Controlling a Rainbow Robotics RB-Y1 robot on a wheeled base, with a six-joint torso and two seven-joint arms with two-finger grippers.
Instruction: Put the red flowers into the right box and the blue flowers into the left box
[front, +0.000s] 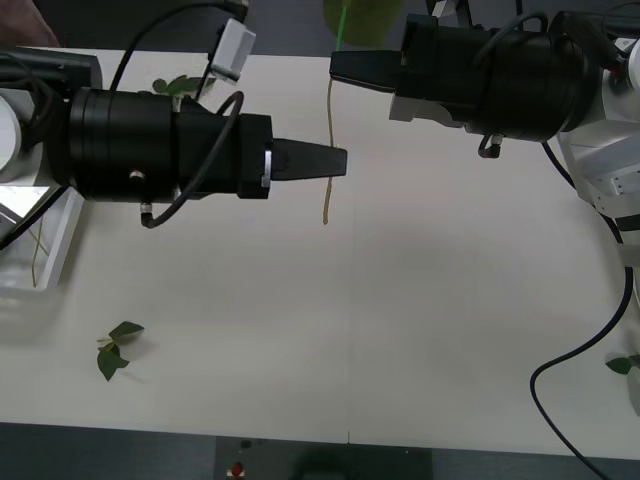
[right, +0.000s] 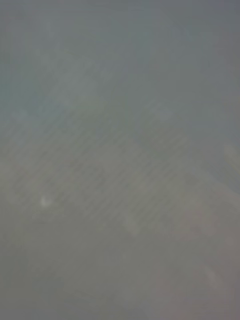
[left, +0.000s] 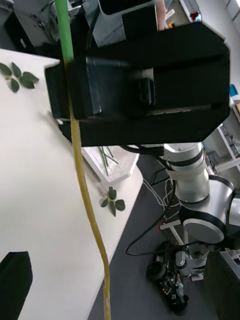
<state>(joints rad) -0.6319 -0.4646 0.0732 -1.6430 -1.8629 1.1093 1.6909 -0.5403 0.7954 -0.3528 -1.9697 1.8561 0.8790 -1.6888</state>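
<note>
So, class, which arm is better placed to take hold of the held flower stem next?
Left. The left pincer is open, level with the yellowish part of the flower stem, which runs between its fingers in the left wrist view. The right pincer sits partway along the stem, probably supporting it.

flower stem (front: 328, 150): thin, green at one end, yellowish at the other, held roughly level over table | left box (front: 62, 240): white, at left edge

A white table (front: 400, 300) carries everything. A loose green leaf sprig (front: 117, 347) lies on it, well below the left gripper (front: 335, 160). More leaves (front: 180, 86) lie behind that arm, and another sprig (front: 624, 365) lies at the table's right edge, well below the right arm.
</note>
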